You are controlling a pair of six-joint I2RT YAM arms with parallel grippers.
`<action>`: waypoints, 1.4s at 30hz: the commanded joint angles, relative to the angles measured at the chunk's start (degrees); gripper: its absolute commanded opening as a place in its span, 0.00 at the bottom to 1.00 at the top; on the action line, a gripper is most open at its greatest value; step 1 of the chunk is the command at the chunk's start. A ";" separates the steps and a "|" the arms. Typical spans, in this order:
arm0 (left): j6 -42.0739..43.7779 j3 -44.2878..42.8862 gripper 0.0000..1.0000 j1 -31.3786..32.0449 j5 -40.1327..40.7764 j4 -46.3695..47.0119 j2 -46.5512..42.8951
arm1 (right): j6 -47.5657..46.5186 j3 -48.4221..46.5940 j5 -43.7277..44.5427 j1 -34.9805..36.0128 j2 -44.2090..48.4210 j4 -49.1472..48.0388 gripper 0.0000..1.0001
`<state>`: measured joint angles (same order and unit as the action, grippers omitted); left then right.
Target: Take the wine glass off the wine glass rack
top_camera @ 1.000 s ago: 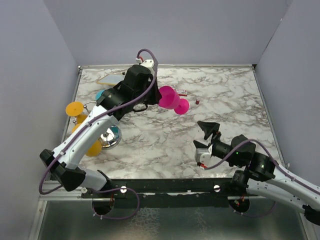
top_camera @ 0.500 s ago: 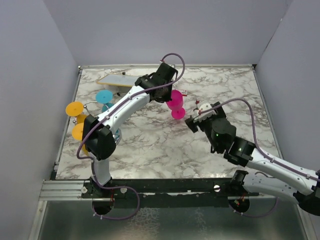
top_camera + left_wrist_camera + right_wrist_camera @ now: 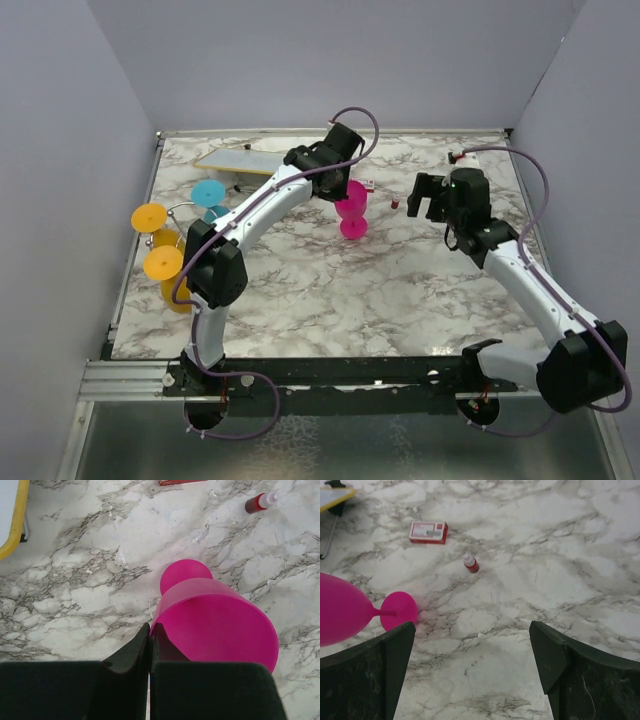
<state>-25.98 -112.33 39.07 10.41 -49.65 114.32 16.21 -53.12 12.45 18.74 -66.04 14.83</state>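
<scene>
Marble table (image 3: 300, 290) is waiting below the pink wine glass (image 3: 352, 208), well apart from the rack (image 3: 176, 211). Left gripper (image 3: 150, 630) is pinching its rim, and right gripper (image 3: 470, 632) is gaping wide, empty. Best lowering it slowly, foot flat.

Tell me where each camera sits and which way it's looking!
Top external: up high behind the arms, looking down at the marble table; both whole arms show.
Left wrist: on the left arm, looking down past the left gripper, which is shut on the rim of the pink wine glass.
Right wrist: on the right arm, looking down at the table between the fingers of the open right gripper.
Shared: both wrist views show the pink wine glass and the small red bottle.
</scene>
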 commanded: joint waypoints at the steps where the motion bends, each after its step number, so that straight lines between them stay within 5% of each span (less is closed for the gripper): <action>1: 0.71 -2.08 0.00 -0.03 1.26 -2.85 1.94 | 6.26 -3.65 -10.43 -1.17 -4.94 5.98 0.99; 9: 0.23 -2.84 0.02 -0.05 1.83 -3.88 4.20 | 8.64 -10.04 -4.34 -1.19 -13.46 15.89 0.99; 25: 2.72 -7.13 0.57 -0.05 0.96 -4.86 -0.71 | 8.11 -5.16 -10.04 -1.17 -7.40 11.46 0.99; 32: 5.84 -3.44 0.75 -0.05 2.00 -4.95 -12.42 | 7.04 -4.73 -11.50 -1.21 -5.98 12.23 0.99; 36: 6.79 5.09 0.88 -0.05 5.68 -4.70 -23.59 | 5.53 -3.55 -14.37 -1.16 -3.80 11.27 0.99; 42: 7.30 18.28 0.93 -0.04 8.33 -3.25 -41.69 | 3.07 0.19 -25.08 -1.17 0.46 5.85 0.99</action>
<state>-19.97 -100.36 39.07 14.74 -53.10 81.45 21.54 -55.02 -3.73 17.61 -68.60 26.00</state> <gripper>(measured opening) 0.917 0.997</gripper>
